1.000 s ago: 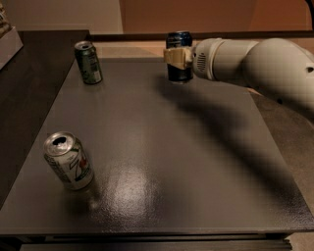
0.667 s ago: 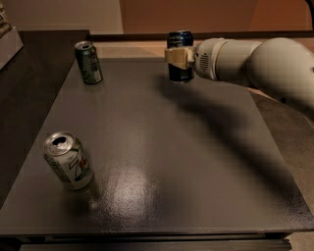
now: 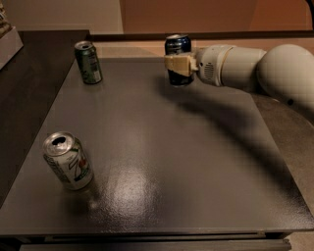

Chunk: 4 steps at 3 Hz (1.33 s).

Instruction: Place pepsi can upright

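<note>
Dark tabletop, tan wall; far-edge claw around upright pepsi can

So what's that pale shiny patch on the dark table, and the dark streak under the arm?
Camera view: the pale patch is glare on the glossy table, right of the white can; the dark streak is the shadow of the arm, trailing from the claw, which is shut on the pepsi can near the far edge.
</note>
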Each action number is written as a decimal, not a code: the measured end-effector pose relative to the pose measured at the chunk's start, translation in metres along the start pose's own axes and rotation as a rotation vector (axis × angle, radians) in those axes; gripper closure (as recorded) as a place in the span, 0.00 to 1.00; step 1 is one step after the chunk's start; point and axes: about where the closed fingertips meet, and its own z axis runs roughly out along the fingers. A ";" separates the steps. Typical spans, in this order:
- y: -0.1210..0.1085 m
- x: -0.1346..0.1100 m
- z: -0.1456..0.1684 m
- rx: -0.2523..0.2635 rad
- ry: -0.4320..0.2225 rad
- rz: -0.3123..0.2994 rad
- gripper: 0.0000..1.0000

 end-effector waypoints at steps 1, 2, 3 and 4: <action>0.001 -0.009 -0.001 0.047 0.033 -0.033 1.00; -0.002 -0.017 -0.002 0.055 0.059 -0.095 1.00; -0.008 -0.022 -0.003 0.049 0.097 -0.158 1.00; -0.013 -0.024 -0.003 0.033 0.113 -0.215 1.00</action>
